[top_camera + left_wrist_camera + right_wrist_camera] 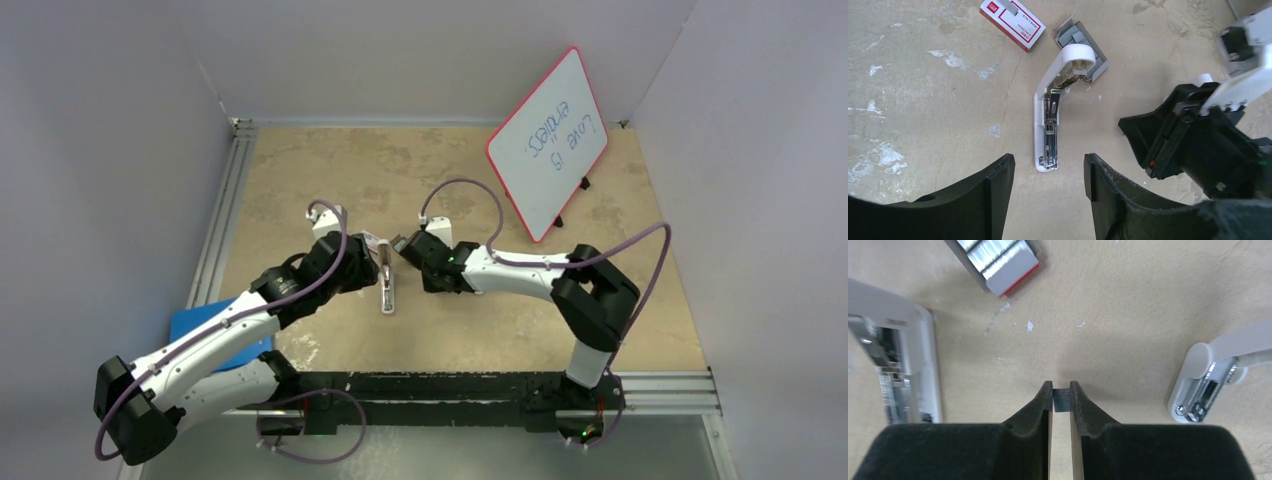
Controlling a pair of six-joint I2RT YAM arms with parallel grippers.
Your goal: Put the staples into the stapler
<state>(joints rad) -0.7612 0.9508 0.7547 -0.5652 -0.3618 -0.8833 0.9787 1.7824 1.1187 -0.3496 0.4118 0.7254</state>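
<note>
Closest to the left wrist lens, the left gripper (1048, 162) is spread wide and holds nothing. Its fingers flank the near end of the stapler (1045, 125), which lies on the counter (923, 100) with its white lid swung up and its metal channel bare. The staples box (1013, 22), in its red-and-white sleeve, sits past the far end, near the hinge.

From the right wrist, the right gripper (1061, 390) is all but closed, pinching a small ribbed grey piece at its tips; I take this for a staple strip (1061, 401). The stapler's open channel lies at the left edge, the box at the top, and a stubby white piece (1200, 385) to the right, all apart from the fingers.

From above, the grippers are apart on either side of the stapler mid-counter, with a whiteboard (548, 140) propped behind.

The step in hand looks like carrying the strip to the channel. Next, the strip must be turned lengthwise to the channel and lowered in legs-down, perhaps with the left gripper steadying the body.
</note>
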